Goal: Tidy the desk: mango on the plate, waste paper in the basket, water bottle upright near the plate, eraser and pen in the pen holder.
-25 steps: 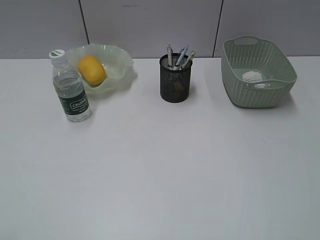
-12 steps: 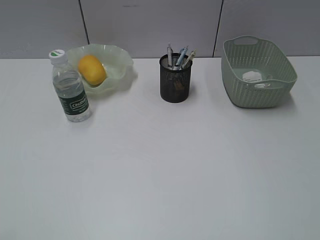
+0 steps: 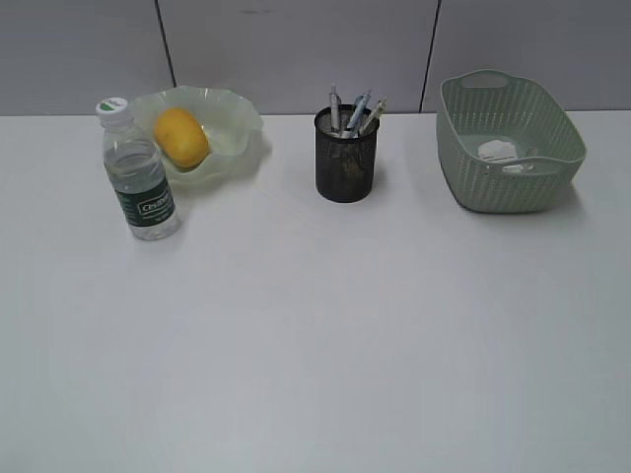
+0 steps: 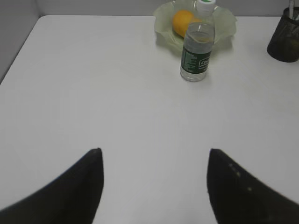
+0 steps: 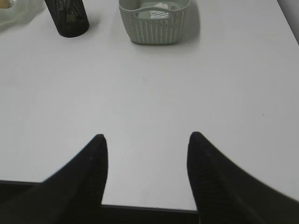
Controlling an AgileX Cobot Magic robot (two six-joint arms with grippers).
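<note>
The mango (image 3: 180, 137) sat on the plate (image 3: 234, 124) near the desk's (image 3: 315, 325) far left corner; both the left gripper (image 4: 154, 158) and the right gripper (image 5: 145, 140) gaped wide, empty.

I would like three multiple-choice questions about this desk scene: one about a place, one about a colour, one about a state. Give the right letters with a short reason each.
1. Where is the mango?
A. on the plate
B. in the basket
C. on the bare desk

2. What colour is the pen holder?
A. white
B. black
C. pale green

3. How is the water bottle?
A. lying on its side
B. upright beside the plate
C. held in a gripper

Answers:
1. A, the yellow fruit rests inside the ruffled green dish.
2. B, the mesh cup holding pens is black.
3. B, it stands cap up next to the plate; the left gripper and the right gripper are open and hold nothing.
</note>
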